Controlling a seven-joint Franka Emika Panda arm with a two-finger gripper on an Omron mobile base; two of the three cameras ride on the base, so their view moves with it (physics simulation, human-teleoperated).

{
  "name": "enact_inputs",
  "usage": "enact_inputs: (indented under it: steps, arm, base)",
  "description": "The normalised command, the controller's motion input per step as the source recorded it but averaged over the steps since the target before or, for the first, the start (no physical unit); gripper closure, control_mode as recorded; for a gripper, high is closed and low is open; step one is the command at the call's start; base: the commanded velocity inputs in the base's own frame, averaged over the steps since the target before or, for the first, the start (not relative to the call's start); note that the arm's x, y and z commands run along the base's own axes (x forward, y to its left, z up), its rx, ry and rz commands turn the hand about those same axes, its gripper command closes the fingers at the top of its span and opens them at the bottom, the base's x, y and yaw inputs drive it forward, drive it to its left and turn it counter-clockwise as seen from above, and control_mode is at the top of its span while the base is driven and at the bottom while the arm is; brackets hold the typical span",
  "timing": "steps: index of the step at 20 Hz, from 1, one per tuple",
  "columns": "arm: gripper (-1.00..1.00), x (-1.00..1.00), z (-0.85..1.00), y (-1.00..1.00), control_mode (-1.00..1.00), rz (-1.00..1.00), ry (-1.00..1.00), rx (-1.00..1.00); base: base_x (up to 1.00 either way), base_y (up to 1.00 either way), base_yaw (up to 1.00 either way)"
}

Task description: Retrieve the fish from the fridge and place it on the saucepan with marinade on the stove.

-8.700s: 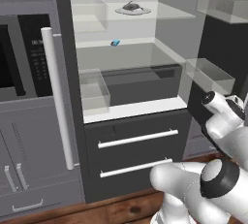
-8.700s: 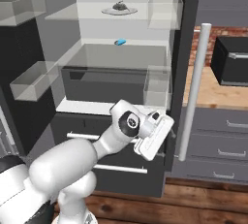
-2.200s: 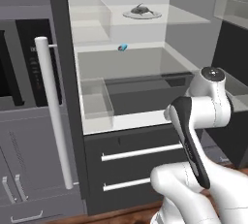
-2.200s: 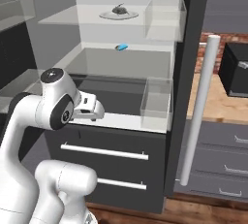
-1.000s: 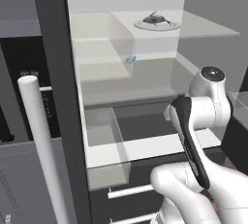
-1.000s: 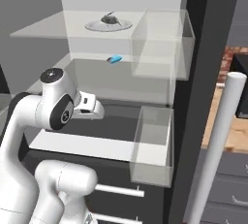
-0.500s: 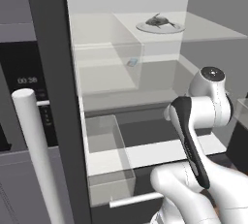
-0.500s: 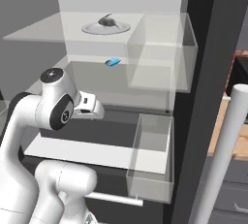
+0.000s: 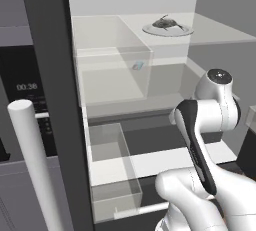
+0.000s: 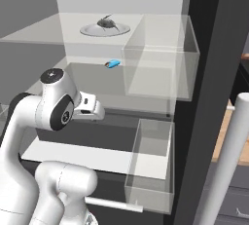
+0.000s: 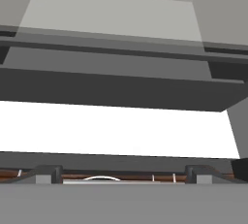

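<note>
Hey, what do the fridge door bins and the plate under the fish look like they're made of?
Door bins: likely clear plastic, since the shelves show through their walls. Plate: matte white, perhaps ceramic; the rendering leaves it open. It holds the dark grey fish.

Red brick kitchen wall point(image 10: 24, 5), wooden countertop point(image 10: 228, 136), even light

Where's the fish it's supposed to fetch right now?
The fish lies on a round white plate on the fridge's top glass shelf, above a small blue object one shelf below.
</note>
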Motion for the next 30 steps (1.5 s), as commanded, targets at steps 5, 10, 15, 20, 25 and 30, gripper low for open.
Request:
enact_inputs:
  steps: [5, 10, 15, 20, 25, 30]
  arm:
    - [-1.00, 0.00, 0.00, 0.00, 1.00, 0.00, 0.00, 0.00]
    - [-1.00, 0.00, 0.00, 0.00, 1.00, 0.00, 0.00, 0.00]
    - [-1.00, 0.03, 0.01, -0.05, -1.00, 0.00, -0.03, 0.00]
    - [-1.00, -0.03, 0.26, 0.04, -1.00, 0.00, -0.06, 0.00]
    - [-1.00, -0.09, 0.75, 0.10, -1.00, 0.00, -0.01, 0.01]
    - [-1.00, -0.16, 0.94, 0.06, -1.00, -0.03, -0.02, 0.03]
  base:
    - [0.34, 0.00, 0.00]
    - [0.40, 0.00, 0.00]
    - [0.06, 0.00, 0.00]
    - [0.00, 0.00, 0.00]
    - [0.00, 0.00, 0.00]
    - [0.00, 0.00, 0.00]
